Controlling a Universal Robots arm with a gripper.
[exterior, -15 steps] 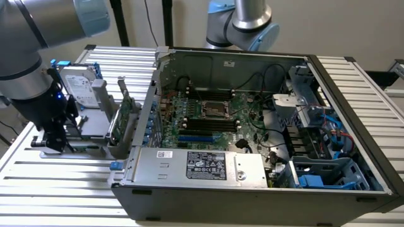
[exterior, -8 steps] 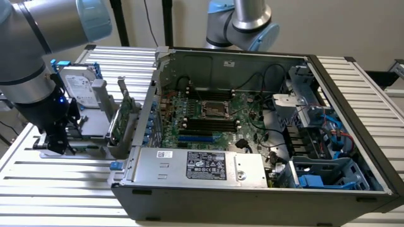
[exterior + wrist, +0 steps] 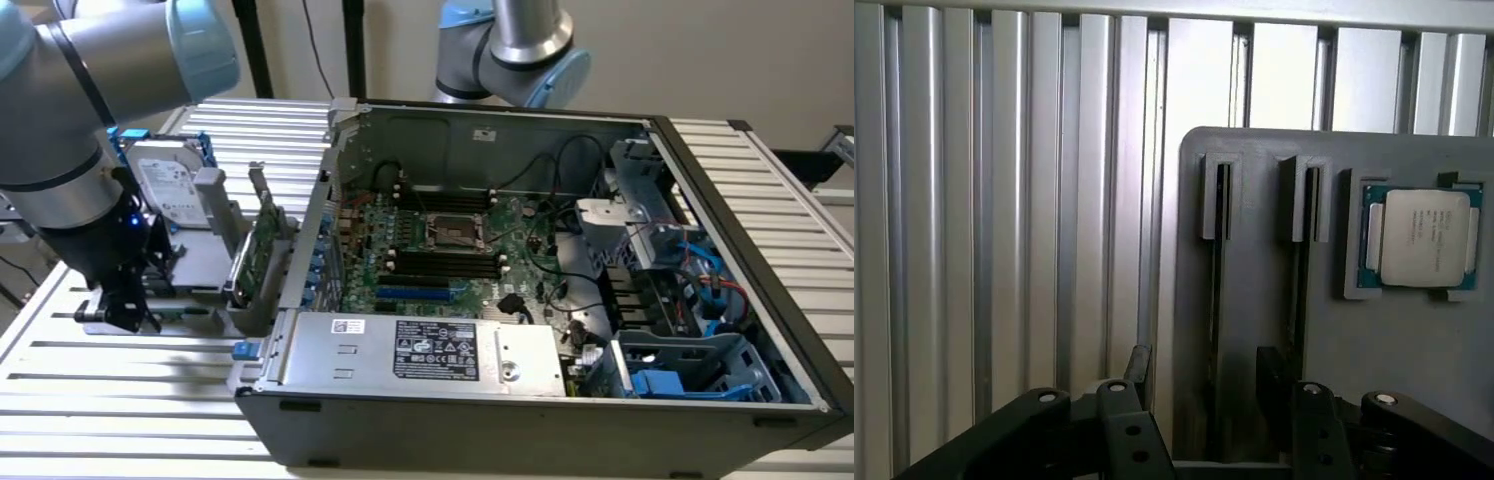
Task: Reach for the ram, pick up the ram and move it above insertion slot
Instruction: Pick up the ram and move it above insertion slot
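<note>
The ram (image 3: pixel 1221 290), a thin dark stick seen edge-on, stands in a narrow slot of the matte grey plastic holder (image 3: pixel 1254 180), in line between the two black fingers of the gripper (image 3: pixel 1204 362), spread wide and holding nothing, near a square metal-capped chip (image 3: pixel 1422 238) on the ribbed aluminium table (image 3: pixel 1004 200)

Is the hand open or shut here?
Open: the hand has its fingers apart, one on each side of a slot in the gray holder.

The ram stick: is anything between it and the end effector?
Nothing visible. The black end effector is open over the long thin ram stick, on edge in the grey plastic holder, a finger either side.
</note>
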